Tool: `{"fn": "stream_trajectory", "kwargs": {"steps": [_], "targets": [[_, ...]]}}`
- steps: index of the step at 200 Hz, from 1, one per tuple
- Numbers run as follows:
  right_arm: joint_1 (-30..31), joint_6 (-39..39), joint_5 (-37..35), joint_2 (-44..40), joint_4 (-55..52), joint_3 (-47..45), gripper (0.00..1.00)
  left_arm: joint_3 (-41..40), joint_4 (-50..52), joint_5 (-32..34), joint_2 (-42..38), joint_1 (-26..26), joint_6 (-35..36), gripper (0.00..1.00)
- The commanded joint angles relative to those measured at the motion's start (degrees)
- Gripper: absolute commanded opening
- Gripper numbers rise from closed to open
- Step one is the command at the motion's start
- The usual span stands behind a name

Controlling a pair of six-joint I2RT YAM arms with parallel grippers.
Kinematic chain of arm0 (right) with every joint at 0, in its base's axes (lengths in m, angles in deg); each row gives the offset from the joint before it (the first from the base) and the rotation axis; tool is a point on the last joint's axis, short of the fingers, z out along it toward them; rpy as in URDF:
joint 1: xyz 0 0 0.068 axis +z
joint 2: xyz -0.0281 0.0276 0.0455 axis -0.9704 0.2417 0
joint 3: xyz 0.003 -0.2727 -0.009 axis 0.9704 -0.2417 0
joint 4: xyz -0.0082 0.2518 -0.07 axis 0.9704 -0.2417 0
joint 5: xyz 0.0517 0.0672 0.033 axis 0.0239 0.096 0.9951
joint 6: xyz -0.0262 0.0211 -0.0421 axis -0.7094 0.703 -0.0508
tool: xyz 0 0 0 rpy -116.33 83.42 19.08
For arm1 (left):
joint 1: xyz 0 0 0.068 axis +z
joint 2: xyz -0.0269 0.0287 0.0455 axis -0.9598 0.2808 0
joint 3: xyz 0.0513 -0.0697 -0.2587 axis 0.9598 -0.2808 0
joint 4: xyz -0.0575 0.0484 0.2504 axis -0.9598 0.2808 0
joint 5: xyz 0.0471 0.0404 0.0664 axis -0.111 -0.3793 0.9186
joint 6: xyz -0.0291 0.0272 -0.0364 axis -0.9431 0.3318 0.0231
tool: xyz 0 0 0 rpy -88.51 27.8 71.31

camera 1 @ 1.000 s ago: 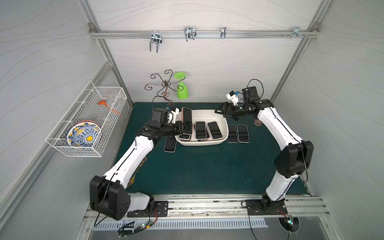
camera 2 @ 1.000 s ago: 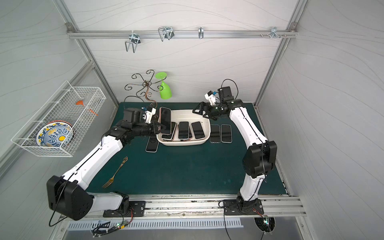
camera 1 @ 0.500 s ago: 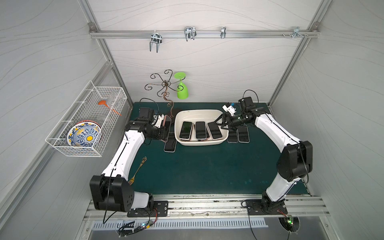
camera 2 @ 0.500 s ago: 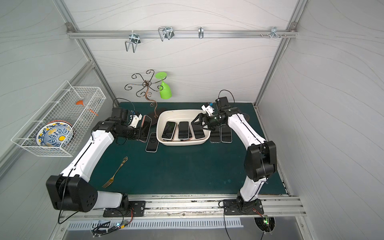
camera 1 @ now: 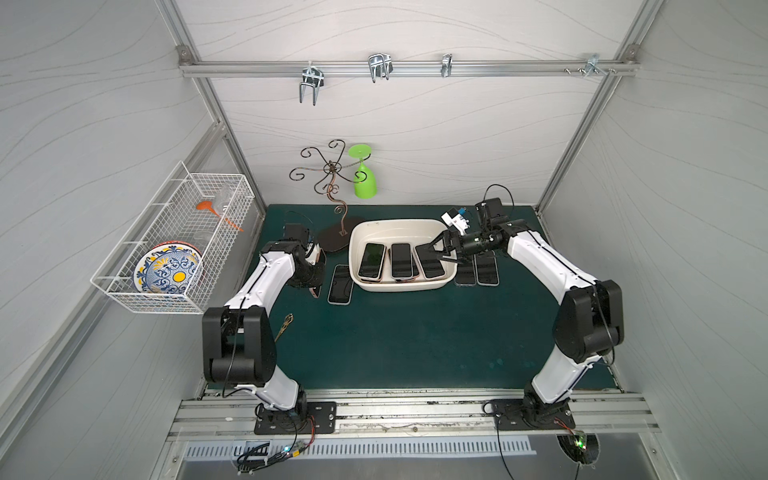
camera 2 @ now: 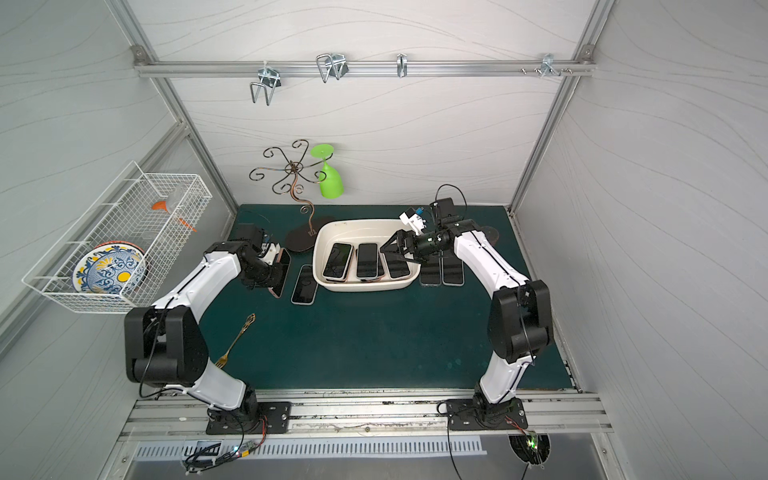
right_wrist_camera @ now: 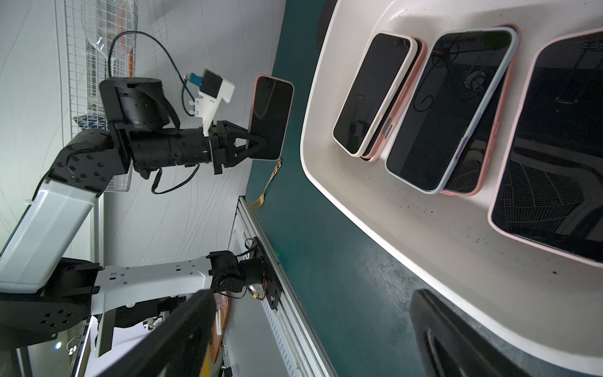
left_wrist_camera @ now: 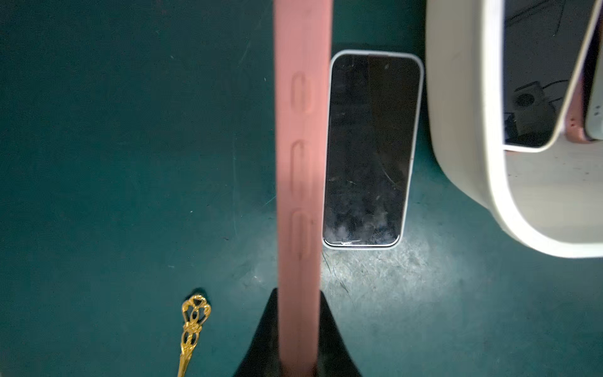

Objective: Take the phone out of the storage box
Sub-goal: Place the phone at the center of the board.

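We are holding a pink phone (right_wrist_camera: 270,117) on edge in our clamped left gripper (right_wrist_camera: 256,143), outside the storage box (camera 1: 397,226), over the green mat (camera 1: 415,332). Our right gripper (camera 1: 432,254), fingers spread wide and empty, is hovering just over the box's rightmost phone (camera 1: 433,271), lying lengthwise front to back; 3 are showing on top inside.

Cream-white storage box (camera 1: 397,227); dark green worktop (camera 1: 415,332); pink-cased phone (right_wrist_camera: 270,117), black screen; plate (camera 1: 168,272) patterned in blue, yellow and white; white wire basket (camera 1: 178,208); lime-green glass (camera 1: 365,185); gold fork (camera 2: 235,343); grey walls (camera 1: 415,137) with wavy lines.
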Motion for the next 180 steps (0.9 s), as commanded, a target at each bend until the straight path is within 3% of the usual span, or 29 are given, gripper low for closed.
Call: {"fn": "stream_trajectory", "kwargs": {"steps": [1, 180], "targets": [[0.3, -1.4, 0.6, 0.4, 0.5, -1.1, 0.98, 0.7, -5.0, -1.0, 2.3, 0.6, -0.5, 0.0], [2.4, -4.0, -4.0, 3.2, -2.2, -1.9, 0.99, -1.1, -8.6, -7.8, 10.1, 2.3, 0.3, 0.0]]}}
